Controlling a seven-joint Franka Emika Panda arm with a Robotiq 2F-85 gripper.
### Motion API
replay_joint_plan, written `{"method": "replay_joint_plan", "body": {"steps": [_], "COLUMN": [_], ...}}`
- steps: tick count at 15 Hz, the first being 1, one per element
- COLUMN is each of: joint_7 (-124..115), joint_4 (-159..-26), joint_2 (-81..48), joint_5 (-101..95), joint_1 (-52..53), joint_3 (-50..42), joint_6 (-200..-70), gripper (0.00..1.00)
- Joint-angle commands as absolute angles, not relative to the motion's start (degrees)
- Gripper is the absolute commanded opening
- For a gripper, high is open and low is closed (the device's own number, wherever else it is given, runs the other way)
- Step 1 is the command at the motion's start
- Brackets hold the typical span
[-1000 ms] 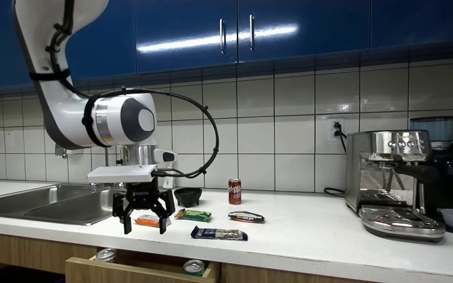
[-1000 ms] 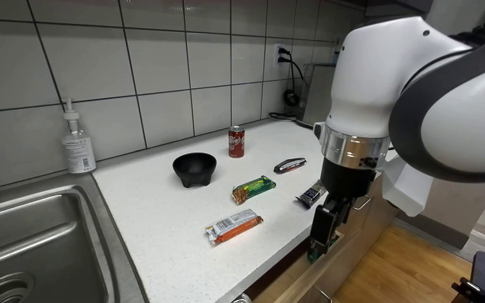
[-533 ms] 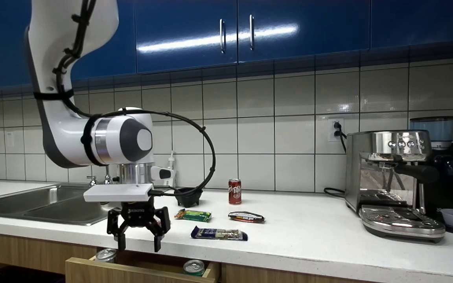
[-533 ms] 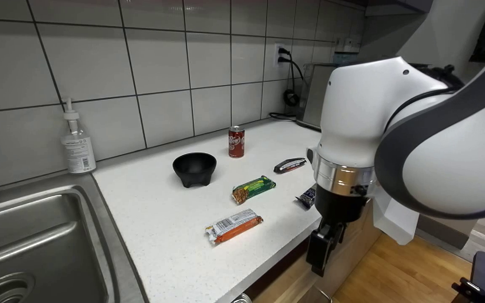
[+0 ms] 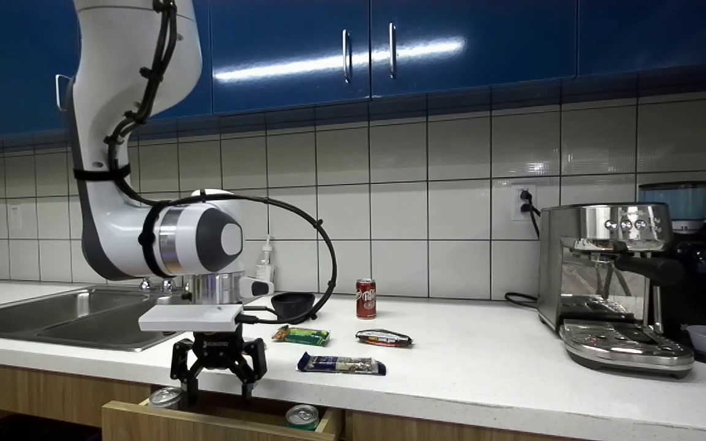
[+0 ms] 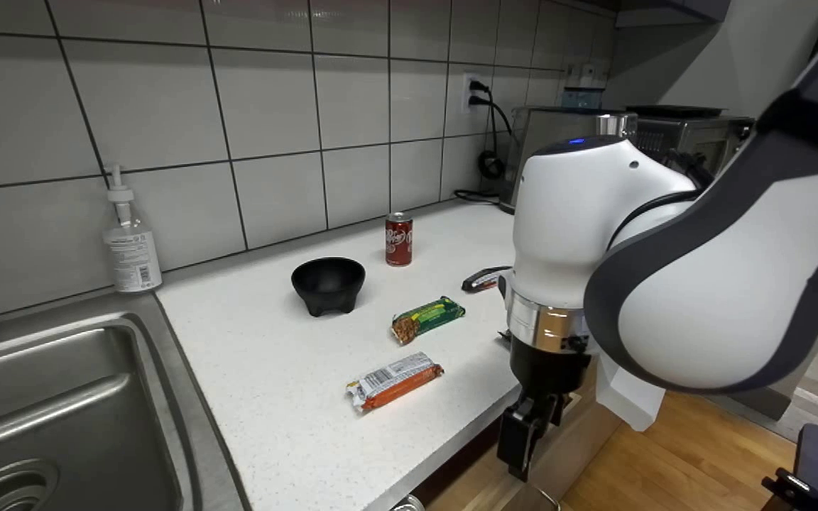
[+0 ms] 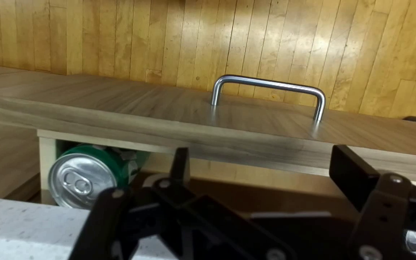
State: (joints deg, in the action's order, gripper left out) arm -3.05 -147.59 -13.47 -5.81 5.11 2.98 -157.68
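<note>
At lower left in an exterior view, the gripper (image 5: 219, 393) (fingers spread wide) hangs at an open drawer (image 5: 163, 427) with a green can (image 5: 302, 418) inside.

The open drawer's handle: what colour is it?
Shiny silver; the handle shows best in the wrist view.

You have room between the green can (image 7: 85, 180) and silver can (image 5: 165, 398), but the drawer front (image 7: 164, 115) and counter (image 7: 31, 231) box you in.
</note>
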Motion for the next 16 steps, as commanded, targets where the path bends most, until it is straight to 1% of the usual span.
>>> {"method": "replay_joint_plan", "body": {"steps": [1, 16], "joint_7": [-3.82, -6.47], "joint_4": [-145.08, -142.78], "joint_2": [-16.40, -22.04], "joint_5": [-4.42, -1.38], "joint_1": [5.44, 6.01], "joint_3": [3.19, 2.59], "joint_6": [-158.32, -165.14], "gripper": [1.00, 1.00]}}
